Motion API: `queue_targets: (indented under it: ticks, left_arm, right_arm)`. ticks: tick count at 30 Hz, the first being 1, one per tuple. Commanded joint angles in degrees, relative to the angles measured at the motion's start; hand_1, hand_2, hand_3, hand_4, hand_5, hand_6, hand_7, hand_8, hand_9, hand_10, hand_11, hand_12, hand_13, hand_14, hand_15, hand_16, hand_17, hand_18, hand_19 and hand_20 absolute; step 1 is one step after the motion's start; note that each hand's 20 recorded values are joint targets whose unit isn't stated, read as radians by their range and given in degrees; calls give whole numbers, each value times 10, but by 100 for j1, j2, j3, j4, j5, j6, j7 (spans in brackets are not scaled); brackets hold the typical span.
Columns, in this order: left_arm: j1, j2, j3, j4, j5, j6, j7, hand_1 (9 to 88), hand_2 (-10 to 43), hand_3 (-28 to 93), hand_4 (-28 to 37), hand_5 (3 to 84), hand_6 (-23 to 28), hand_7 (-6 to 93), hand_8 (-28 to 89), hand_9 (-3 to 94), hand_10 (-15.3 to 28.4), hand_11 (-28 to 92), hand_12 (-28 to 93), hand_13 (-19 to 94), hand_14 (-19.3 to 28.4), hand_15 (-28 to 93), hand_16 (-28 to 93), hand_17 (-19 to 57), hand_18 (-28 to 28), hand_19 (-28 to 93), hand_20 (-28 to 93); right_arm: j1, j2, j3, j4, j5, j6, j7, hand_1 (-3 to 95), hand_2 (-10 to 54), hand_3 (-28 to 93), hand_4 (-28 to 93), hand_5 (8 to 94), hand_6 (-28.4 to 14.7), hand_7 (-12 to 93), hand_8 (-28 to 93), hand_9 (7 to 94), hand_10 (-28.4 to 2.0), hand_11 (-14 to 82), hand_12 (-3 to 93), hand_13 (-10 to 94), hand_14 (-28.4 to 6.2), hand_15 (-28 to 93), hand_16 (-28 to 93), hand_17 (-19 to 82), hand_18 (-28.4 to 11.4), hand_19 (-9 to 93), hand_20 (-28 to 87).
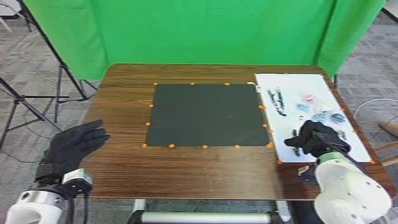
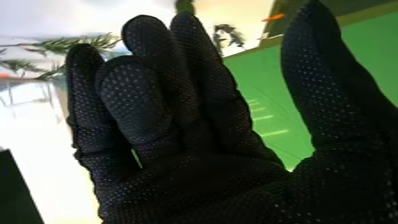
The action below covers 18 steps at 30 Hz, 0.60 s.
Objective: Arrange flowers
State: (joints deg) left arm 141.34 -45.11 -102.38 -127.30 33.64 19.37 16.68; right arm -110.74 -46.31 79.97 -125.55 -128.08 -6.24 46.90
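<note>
The pink flower (image 1: 309, 98) is lying past the fingers of the right hand (image 1: 317, 139), and blue flowers (image 1: 338, 118) are lying closer, just ahead of it. Green leaves (image 1: 277, 101) are lying ahead of that hand and to its left. All of them are resting on the white sheet (image 1: 293, 82). The right hand is holding nothing; its fingers are partly curled and its thumb is sticking out wide. It is probably getting set to pick one flower. Doing this well is meaning going down slowly, pinching only the stem, and not squashing petals or dragging the others. The dark mat (image 1: 204, 115) is lying to its left. Farther left, the left hand (image 1: 75, 145) is hanging open and empty beside the table (image 1: 124, 100).
</note>
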Motion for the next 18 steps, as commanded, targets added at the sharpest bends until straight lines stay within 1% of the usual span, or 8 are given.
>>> queue_targets:
  ticks: [1, 3, 4, 12, 15, 16, 17, 18]
  left_arm:
    - [26, -14, 5, -15, -8, -3, -50, 274, 91, 787, -147, 472, 146, 140, -83, 401, 228, 390, 97, 299, 284, 611, -129, -83, 216, 593, 172]
    - [18, -4, 11, -12, -8, -6, -53, 273, 91, 788, -146, 472, 146, 141, -84, 402, 228, 390, 97, 299, 284, 611, -129, -83, 216, 594, 172]
    - [28, 19, 17, -9, -23, 4, -6, 273, 91, 788, -147, 472, 146, 141, -84, 401, 228, 390, 97, 299, 284, 611, -129, -83, 216, 594, 172]
    - [-29, -3, 14, -3, 5, -28, -64, 275, 92, 788, -146, 471, 146, 141, -84, 401, 228, 390, 97, 300, 284, 614, -129, -83, 215, 594, 172]
    - [-79, -10, 26, 14, 28, -68, -106, 275, 92, 789, -146, 471, 146, 141, -84, 401, 228, 390, 97, 300, 284, 615, -130, -83, 215, 593, 171]
    - [-69, 5, 43, 6, 9, -37, -71, 275, 92, 789, -145, 471, 146, 140, -84, 401, 228, 390, 97, 300, 284, 615, -130, -83, 215, 593, 171]
    - [-94, -14, 46, 13, 23, -67, -125, 275, 91, 790, -145, 471, 146, 140, -84, 401, 228, 390, 97, 300, 284, 615, -130, -83, 215, 593, 171]
    - [-111, -9, 56, 15, 18, -63, -110, 275, 92, 791, -145, 471, 146, 140, -84, 401, 228, 390, 97, 300, 284, 615, -130, -83, 215, 593, 171]
  right_arm:
    - [-7, -13, -279, 283, -462, 195, 316, 334, -71, 737, -261, 628, -132, 252, -103, 625, -231, 426, 216, 600, -167, 788, 237, 311, -269, 873, 22]
    - [1, -31, -337, 310, -503, 188, 356, 336, -73, 735, -261, 630, -134, 248, -103, 624, -233, 425, 215, 600, -168, 788, 236, 314, -270, 874, 17]
    - [2, -30, -374, 324, -555, 190, 346, 337, -74, 735, -261, 632, -136, 246, -103, 623, -233, 424, 215, 601, -169, 788, 236, 315, -272, 876, 15]
    - [144, -61, -728, 411, -909, 77, 366, 336, -78, 728, -261, 640, -140, 234, -98, 624, -238, 423, 213, 601, -173, 790, 233, 316, -276, 883, -3]
    - [224, -115, -913, 550, -1137, 32, 425, 336, -81, 726, -260, 642, -142, 231, -97, 623, -238, 422, 214, 600, -175, 790, 233, 316, -278, 884, -6]
    - [266, -131, -982, 603, -1141, 36, 460, 337, -82, 725, -259, 643, -142, 230, -96, 623, -239, 422, 214, 600, -176, 790, 233, 316, -279, 885, -7]
    - [256, -168, -1023, 644, -1159, 32, 507, 339, -85, 723, -259, 645, -141, 231, -95, 624, -239, 421, 213, 601, -177, 790, 232, 318, -279, 885, -9]
    - [299, -195, -1097, 712, -1221, 35, 558, 341, -87, 721, -259, 647, -141, 231, -94, 625, -239, 422, 212, 603, -176, 790, 232, 320, -279, 886, -11]
